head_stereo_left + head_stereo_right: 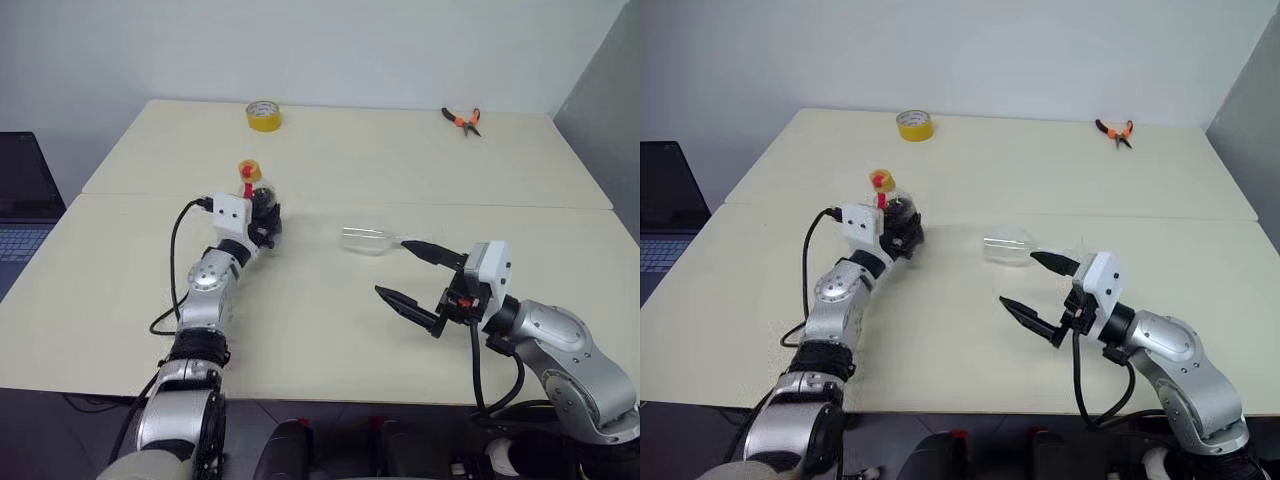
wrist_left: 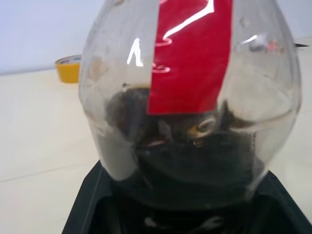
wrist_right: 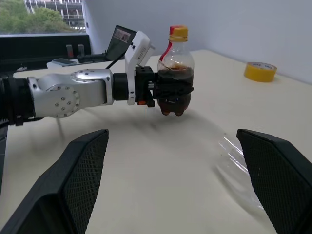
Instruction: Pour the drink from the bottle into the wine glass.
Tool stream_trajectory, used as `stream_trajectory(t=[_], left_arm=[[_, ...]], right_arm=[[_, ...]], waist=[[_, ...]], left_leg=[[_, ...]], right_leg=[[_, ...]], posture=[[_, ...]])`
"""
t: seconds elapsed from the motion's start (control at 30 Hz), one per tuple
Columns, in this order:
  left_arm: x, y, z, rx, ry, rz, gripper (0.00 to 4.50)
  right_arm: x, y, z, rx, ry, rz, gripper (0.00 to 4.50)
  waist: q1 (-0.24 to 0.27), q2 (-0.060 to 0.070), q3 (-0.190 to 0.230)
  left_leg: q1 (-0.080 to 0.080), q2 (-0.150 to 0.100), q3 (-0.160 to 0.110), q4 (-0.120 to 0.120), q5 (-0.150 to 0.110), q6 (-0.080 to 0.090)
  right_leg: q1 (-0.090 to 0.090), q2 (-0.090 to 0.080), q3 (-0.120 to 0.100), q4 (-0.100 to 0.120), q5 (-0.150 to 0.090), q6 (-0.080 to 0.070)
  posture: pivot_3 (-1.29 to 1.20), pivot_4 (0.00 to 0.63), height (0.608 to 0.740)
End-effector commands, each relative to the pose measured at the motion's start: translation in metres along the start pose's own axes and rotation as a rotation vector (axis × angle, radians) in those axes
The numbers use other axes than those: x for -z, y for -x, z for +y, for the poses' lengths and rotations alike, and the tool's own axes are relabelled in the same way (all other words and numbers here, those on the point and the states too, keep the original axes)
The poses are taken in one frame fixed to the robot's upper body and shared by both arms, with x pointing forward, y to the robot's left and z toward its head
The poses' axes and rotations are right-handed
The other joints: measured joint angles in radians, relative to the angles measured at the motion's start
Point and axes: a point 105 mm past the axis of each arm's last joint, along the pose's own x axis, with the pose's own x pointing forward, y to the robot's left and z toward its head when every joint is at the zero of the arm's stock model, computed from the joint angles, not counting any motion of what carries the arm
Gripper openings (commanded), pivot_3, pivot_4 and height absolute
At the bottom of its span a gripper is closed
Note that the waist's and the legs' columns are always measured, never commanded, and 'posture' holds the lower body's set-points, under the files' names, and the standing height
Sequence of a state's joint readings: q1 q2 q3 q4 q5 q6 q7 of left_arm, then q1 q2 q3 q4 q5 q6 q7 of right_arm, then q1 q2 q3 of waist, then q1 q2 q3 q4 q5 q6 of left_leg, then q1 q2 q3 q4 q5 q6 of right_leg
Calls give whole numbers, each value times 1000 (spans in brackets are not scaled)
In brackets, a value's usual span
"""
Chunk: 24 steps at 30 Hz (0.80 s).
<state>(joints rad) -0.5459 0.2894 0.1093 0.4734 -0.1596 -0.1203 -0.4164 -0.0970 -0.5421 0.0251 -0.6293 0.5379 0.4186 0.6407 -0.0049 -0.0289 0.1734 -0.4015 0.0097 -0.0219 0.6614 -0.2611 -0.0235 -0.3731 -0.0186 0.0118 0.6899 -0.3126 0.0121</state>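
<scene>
My left gripper [image 1: 263, 217] is shut on the bottle [image 3: 175, 68], a squat clear one with a yellow cap [image 1: 249, 170] and a red label strip. The bottle stands upright and appears to hang just above the table. The dark brown drink [image 2: 195, 161] fills its lower half. The wine glass [image 1: 365, 240] lies on its side on the table, between the two arms. My right gripper [image 1: 392, 267] is open just in front of it, one finger close to the glass, with nothing held.
A yellow tape roll [image 1: 263, 116] lies at the back of the far table [image 1: 400, 160]. Orange-handled pliers [image 1: 463, 120] lie at the back right. A laptop [image 1: 20, 200] sits off the left edge. A seam runs between the two pale tables.
</scene>
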Motion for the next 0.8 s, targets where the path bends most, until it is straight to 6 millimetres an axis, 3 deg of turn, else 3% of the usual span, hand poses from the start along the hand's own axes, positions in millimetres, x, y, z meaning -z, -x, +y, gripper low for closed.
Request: stream_trajectory(t=[0.03, 0.1, 0.2, 0.3, 0.43, 0.6, 0.8], left_arm=[[-37, 14, -38, 154, -5, -94, 1922], [-38, 27, -63, 278, 65, -71, 1922], [-39, 37, -81, 373, 112, -43, 1922], [-40, 48, -117, 580, 146, -10, 1922], [-42, 58, -143, 795, 139, 12, 1922], [-38, 65, -155, 944, 73, 24, 1921], [-33, 58, -154, 940, 41, 16, 1855]], right_arm=[[-26, 1, 9, 5, 29, -72, 4500], [-29, 0, 10, 15, 15, -83, 4500], [-32, -1, 9, 23, 0, -90, 4500], [-32, -2, 8, 15, -5, -87, 4500], [-33, -5, 10, -21, -8, -70, 4500], [-33, -9, 11, -63, -15, -47, 4500], [-41, -16, 6, -69, -24, -57, 4500]], waist=[[0, 0, 0], [1, 0, 0], [3, 0, 0], [2, 0, 0], [2, 0, 0], [1, 1, 0], [1, 1, 0]], left_leg=[[0, 0, 0, 0, 0, 0], [0, 0, 0, 0, 0, 0], [1, 0, -1, 1, -1, 1], [1, 0, -1, 1, -1, 1], [1, -1, 0, 0, -1, 1], [1, 0, 0, 0, -1, 2], [1, 0, 0, 0, -1, 2]], right_leg=[[0, 0, 0, 0, 0, 0], [0, 0, 0, 0, 0, 0], [1, 0, -1, 1, 0, 0], [2, 0, -1, 1, 0, 0], [1, 0, 0, 0, 0, 0], [1, 1, 0, 0, 0, 0], [1, 1, 0, 0, 0, 0]], posture=[[0, 150, 740], [0, 150, 740], [0, 150, 740], [0, 150, 740], [0, 150, 740], [0, 150, 740], [0, 150, 740]])
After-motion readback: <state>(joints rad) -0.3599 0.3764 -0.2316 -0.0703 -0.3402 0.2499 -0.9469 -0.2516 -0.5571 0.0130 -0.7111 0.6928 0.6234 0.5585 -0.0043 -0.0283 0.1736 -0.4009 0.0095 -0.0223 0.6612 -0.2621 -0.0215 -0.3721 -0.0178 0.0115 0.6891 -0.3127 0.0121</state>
